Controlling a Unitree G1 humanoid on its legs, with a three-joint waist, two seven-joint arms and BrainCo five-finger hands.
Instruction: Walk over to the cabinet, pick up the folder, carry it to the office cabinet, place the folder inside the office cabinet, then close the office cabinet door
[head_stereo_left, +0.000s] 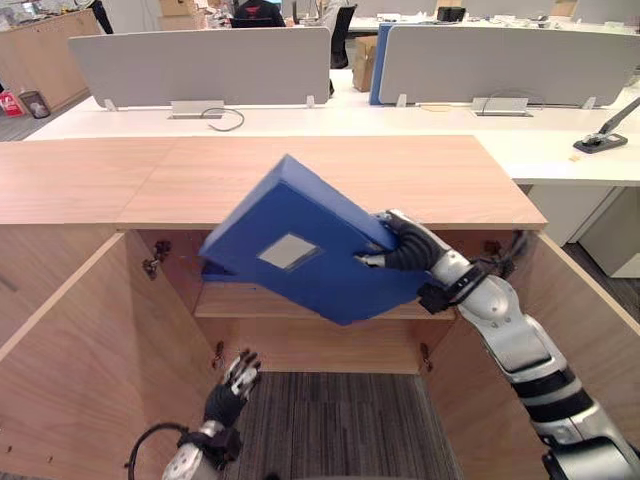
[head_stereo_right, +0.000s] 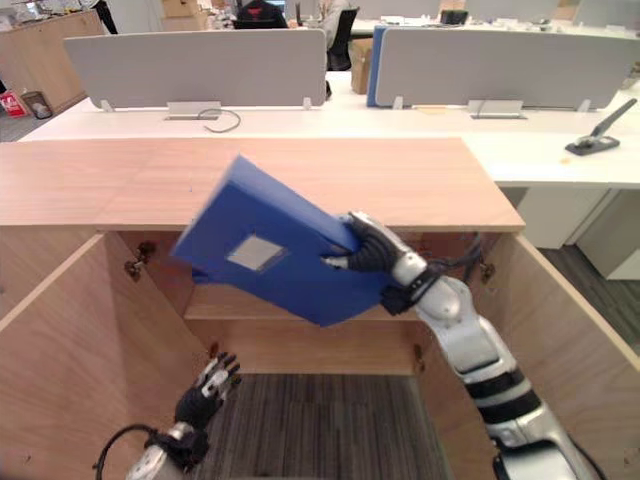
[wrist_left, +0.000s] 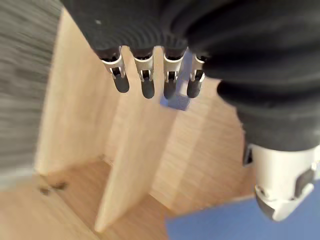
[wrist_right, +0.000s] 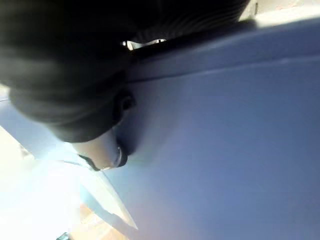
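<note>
In your left eye view, the right hand (head_stereo_left: 405, 243), fingers curled, grips the tilted blue folder (head_stereo_left: 300, 255) at its 3 o'clock edge, low corner over the open office cabinet (head_stereo_left: 330, 180) shelf (head_stereo_left: 250, 303); the left hand (head_stereo_left: 232, 390) hangs at 7 o'clock. Your left wrist view shows its fingers (wrist_left: 145, 82) straight, slightly apart.

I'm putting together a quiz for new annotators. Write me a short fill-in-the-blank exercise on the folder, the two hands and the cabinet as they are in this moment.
1. The hand gripping the tilted blue folder is the robot's ____ one.
2. The left hand, low over the grey carpet, holds ____.
3. Both doors of the wooden cabinet stand ____.

Missing words: right; nothing; open.
</note>
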